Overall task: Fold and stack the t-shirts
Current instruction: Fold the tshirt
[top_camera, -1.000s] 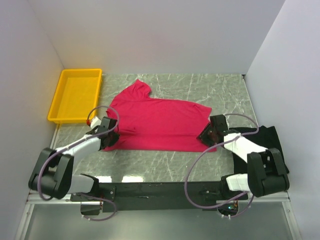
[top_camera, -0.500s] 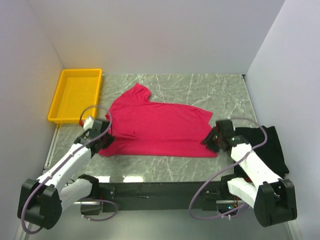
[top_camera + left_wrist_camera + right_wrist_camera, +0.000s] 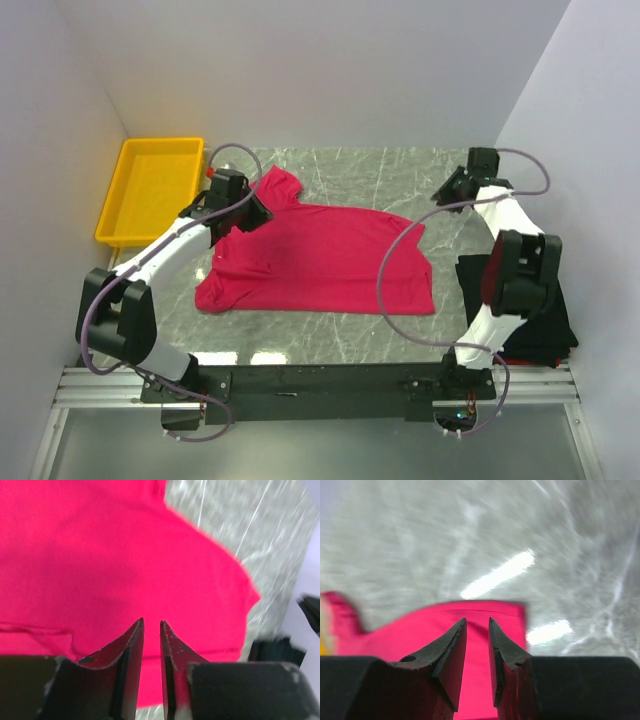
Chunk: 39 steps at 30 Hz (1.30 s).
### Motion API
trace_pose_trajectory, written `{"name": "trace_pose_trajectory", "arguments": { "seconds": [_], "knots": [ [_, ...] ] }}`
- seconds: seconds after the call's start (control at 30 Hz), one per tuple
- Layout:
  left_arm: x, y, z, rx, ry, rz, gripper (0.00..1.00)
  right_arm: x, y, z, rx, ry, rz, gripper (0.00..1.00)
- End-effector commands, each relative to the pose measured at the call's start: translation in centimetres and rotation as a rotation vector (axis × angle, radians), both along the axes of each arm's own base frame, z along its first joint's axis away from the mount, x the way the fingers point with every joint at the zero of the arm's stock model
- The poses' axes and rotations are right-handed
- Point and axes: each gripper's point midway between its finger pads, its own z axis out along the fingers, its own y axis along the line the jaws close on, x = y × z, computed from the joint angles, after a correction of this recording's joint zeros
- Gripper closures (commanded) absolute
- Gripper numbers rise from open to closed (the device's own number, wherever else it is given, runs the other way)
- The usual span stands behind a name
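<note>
My left gripper [image 3: 248, 208] hangs over the pink shirt's [image 3: 320, 262] sleeve, the part of the cloth closest to the yellow tray [image 3: 135, 240]. Its jaws are pressed almost together with only a thin slit between them, and they grip nothing. My right gripper [image 3: 452, 188] is well apart from the tray, over bare marble table [image 3: 400, 170] just past the shirt's corner farthest from the tray. Its jaws are likewise nearly closed and empty.

The pink shirt lies spread out on the table just beside the tray, its long side running away from it. The black shirt [image 3: 562, 322] sits at the table edge opposite the tray, partly hidden behind my right arm.

I judge that the step in hand is taking hold of the pink shirt's edge for a fold, and neither gripper has cloth yet. To do it well I should:

- Spread both jaws before going down, since the slits are too narrow to admit fabric.
- Bring the right gripper back toward the tray until it is above the cloth, not the marble.
- Pinch at matching points on the same edge, one at the tray end and one at the other.
- Go deep enough that the soft fabric cannot slip out.
- Lift low and carry both hands together, so the crease runs straight and the shirt does not drag toward the tray.
</note>
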Motion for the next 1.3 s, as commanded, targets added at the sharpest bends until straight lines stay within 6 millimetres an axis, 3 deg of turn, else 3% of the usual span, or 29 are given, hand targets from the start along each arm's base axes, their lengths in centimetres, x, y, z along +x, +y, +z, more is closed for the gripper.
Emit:
{"name": "trace_pose_trajectory", "arguments": {
  "seconds": [0.0,0.17,0.37,0.77,0.83,0.87,0.93,1.1,1.2,1.27],
  "knots": [
    [-1.1,-1.7,0.5,-0.034,-0.020,-0.127,0.74,-0.1,-0.8,-2.8,-0.069,0.100,0.002,0.69],
    [-2.3,-2.2,-1.1,-0.050,0.012,-0.175,0.73,0.1,-1.0,-5.3,-0.082,0.153,-0.009,0.69],
    [-2.6,-2.4,-1.2,-0.058,0.009,-0.193,0.73,-0.4,-0.5,-8.9,-0.088,0.229,0.000,0.68],
    [-2.6,-2.5,-2.1,-0.056,0.024,-0.196,0.73,-0.3,1.0,-10.5,-0.098,0.269,0.022,0.67],
    [-2.4,-2.4,-2.0,-0.055,0.026,-0.190,0.73,-0.1,1.2,-10.4,-0.098,0.263,0.023,0.72],
    [-2.2,-2.3,-2.0,-0.049,0.025,-0.178,0.73,0.1,1.4,-10.2,-0.093,0.256,0.028,0.85],
    [-1.4,-2.0,-1.5,-0.045,0.017,-0.140,0.73,0.3,1.4,-10.0,-0.092,0.255,0.027,0.99],
    [2.2,-0.3,-1.4,0.002,-0.004,0.010,0.72,2.9,0.6,-6.8,-0.137,0.204,0.022,1.00],
    [5.4,0.7,-1.2,0.030,-0.015,0.082,0.71,4.4,0.2,-5.1,-0.164,0.176,0.027,1.00],
    [6.9,1.1,-2.4,0.049,0.002,0.097,0.70,5.1,0.0,-4.6,-0.178,0.171,0.041,1.00]
  ]
}}
